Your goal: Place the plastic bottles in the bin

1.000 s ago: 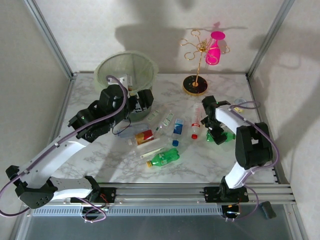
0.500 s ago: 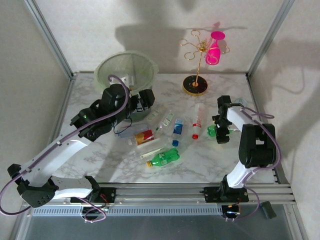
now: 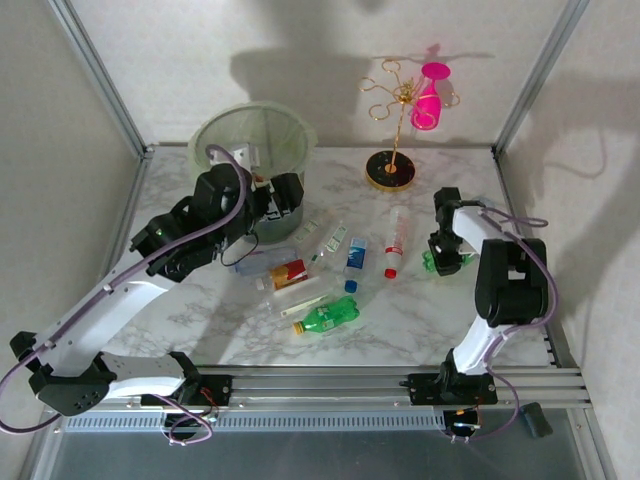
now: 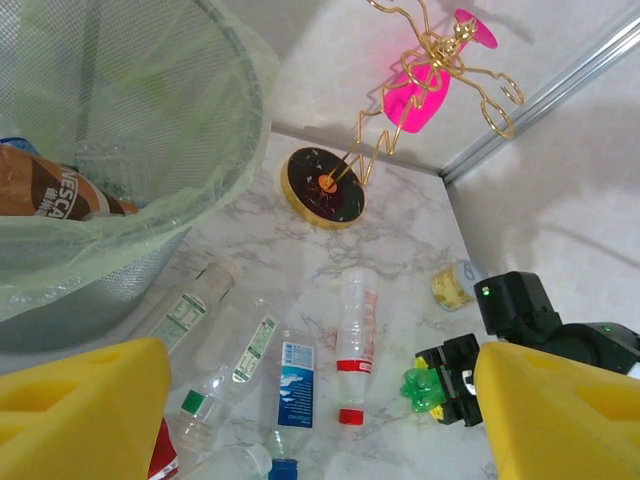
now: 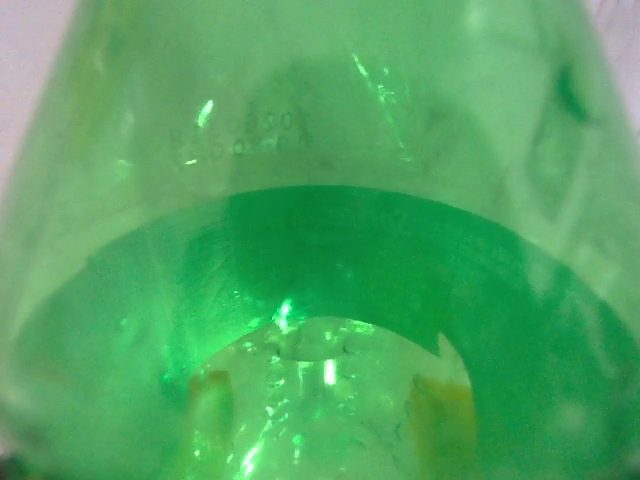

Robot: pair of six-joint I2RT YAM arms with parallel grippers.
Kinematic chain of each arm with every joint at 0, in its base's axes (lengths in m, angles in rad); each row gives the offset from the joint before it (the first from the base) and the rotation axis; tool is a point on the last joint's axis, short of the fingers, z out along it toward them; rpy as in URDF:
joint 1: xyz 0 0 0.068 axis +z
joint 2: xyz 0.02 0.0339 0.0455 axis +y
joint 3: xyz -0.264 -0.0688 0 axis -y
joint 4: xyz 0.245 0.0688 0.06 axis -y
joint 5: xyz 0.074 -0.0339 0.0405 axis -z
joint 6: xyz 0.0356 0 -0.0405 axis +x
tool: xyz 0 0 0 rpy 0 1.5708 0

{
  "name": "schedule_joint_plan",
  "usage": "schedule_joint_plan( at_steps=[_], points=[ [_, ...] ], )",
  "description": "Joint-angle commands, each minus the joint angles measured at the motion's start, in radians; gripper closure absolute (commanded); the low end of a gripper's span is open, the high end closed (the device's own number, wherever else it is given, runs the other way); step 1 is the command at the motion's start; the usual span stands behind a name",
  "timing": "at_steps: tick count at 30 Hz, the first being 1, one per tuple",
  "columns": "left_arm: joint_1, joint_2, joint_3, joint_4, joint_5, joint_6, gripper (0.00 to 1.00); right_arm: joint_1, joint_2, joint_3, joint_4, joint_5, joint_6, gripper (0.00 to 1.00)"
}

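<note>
- Right wrist view: the green bottle (image 5: 320, 200) sits pressed up close to the lens, pale green plastic with a darker band
- From above, the right hand (image 3: 445, 255) is clamped shut on that bottle at the right side of the bench (image 3: 200, 320), well apart from the bin (image 3: 205, 140)
- The left hand (image 3: 278, 198) hangs just beside the bin's near wall, yellow pads (image 4: 80, 400) spread wide, gripping nothing
- The other plastic bottles (image 3: 355, 255) lie on their sides in a loose cluster mid-bench, between the arms
- They look empty, so I'd judge them light, thin-walled, springy and slick, and apt to roll or squirt out of a hard pinch
- Best taken across the body near the label, not at the cap
- The bin stands upright at the back left, and a brown-labelled bottle (image 4: 50, 195) lies low inside it; what else is in there I cannot make out
- The pink goblet (image 3: 428, 100) on its wire stand and the small tan cup (image 4: 455, 285) are not for the bin
</note>
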Motion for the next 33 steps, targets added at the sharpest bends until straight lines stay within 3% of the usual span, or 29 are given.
schedule_joint_plan(
  at_steps=[1,6,7,9,15,20,26,33],
  points=[
    [0.009,-0.033,0.046,-0.022,-0.051,0.024,0.21,0.036,-0.144,0.067,-0.051,0.103,-0.125,0.59],
    [0.017,-0.03,0.106,-0.018,-0.094,0.052,0.2,0.135,-0.305,0.112,0.048,0.035,-0.336,0.59],
    [0.022,-0.024,0.121,-0.021,-0.094,0.055,0.2,0.166,-0.335,0.118,0.094,0.003,-0.406,0.64],
    [0.04,-0.005,0.164,-0.033,-0.057,0.062,0.19,0.24,-0.392,0.125,0.172,-0.043,-0.539,0.65],
    [0.181,0.032,0.176,0.046,0.302,-0.026,0.18,0.391,-0.506,0.146,0.348,-0.304,-0.836,0.65],
    [0.198,0.062,0.147,0.169,0.476,-0.079,0.2,0.498,-0.53,0.192,0.37,-0.475,-1.033,0.65],
    [0.196,0.143,0.156,0.251,0.64,-0.115,0.24,0.599,-0.529,0.224,0.347,-0.545,-1.123,0.66],
    [0.164,0.21,0.162,0.349,0.799,-0.079,0.29,0.619,-0.518,0.231,0.351,-0.636,-1.123,0.67]
  ],
)
